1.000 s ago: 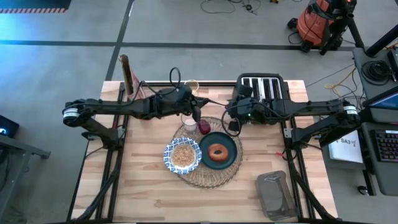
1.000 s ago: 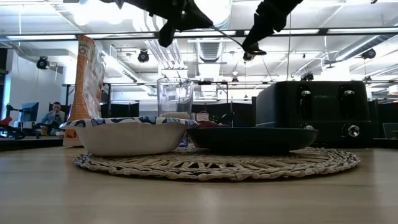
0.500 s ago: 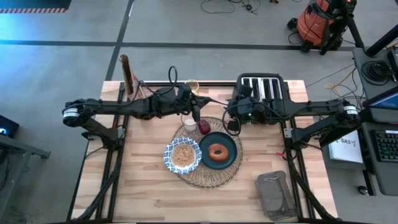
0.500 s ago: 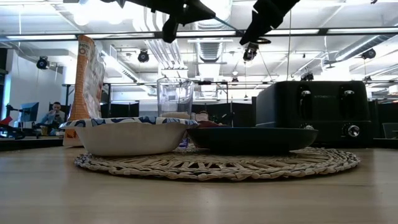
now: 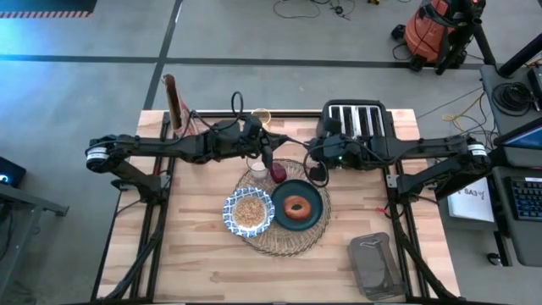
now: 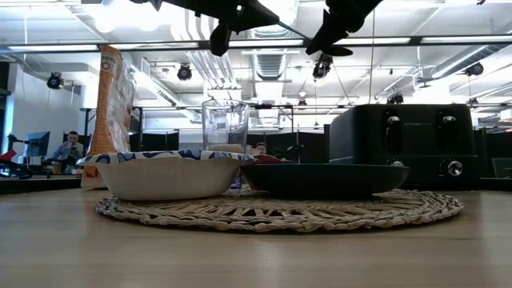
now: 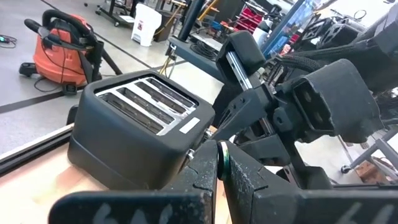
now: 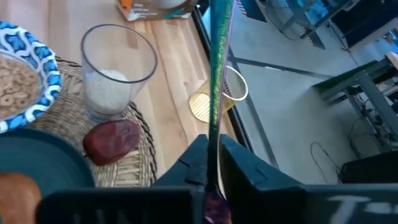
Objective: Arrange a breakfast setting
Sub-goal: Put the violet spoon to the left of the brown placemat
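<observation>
Right gripper (image 6: 324,42) slightly lower, jaws clamping spoon (image 8: 217,93); left's (image 6: 218,38) clenched, wrist views only

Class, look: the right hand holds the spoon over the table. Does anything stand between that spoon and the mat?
Yes. The plate holding the bagel, the red fruit and the glass crowd the mat nearest the right hand; the left hand hangs over the glass.
</observation>
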